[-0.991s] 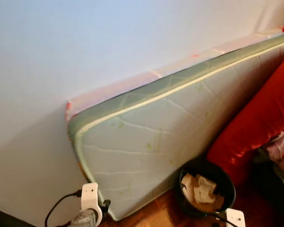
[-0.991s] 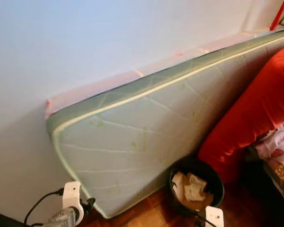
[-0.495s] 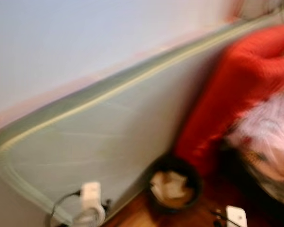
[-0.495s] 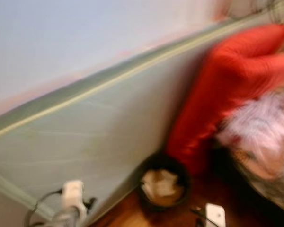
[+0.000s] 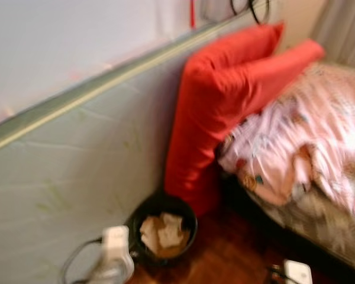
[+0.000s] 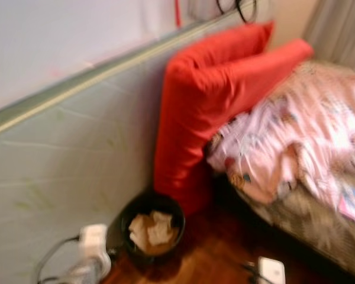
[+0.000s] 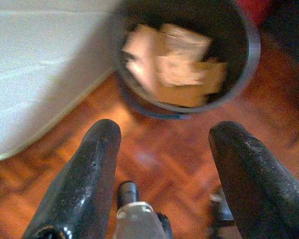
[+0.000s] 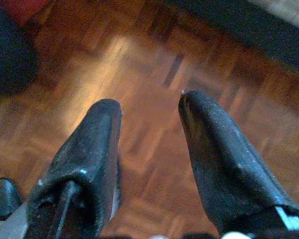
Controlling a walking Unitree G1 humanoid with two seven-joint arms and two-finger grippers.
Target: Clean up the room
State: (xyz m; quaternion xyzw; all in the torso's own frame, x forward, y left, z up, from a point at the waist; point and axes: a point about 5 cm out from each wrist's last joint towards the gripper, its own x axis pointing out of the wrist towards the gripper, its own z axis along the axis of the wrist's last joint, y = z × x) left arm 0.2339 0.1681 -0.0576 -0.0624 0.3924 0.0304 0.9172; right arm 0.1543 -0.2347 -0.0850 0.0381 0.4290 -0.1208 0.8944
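- Round black bin (image 5: 163, 228) with crumpled paper scraps (image 7: 172, 62) inside sits lower centre, beside the pale green quilted mattress (image 5: 65, 177) on its edge.
- Red cushion (image 5: 225, 94) and rumpled pink bedding (image 5: 302, 148), upper right, probably still need tidying; the frame is blurred.
- Left gripper (image 7: 164, 174): fingers spread wide, empty, over wooden parquet floor (image 8: 139, 74).
- Right gripper (image 8: 149, 149): fingers parted, holding nothing.

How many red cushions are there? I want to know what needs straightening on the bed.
1. One red cushion stands on end against the mattress, just above the black bin. Its other half is folded in front, beside the pink bedding. More may be hidden.
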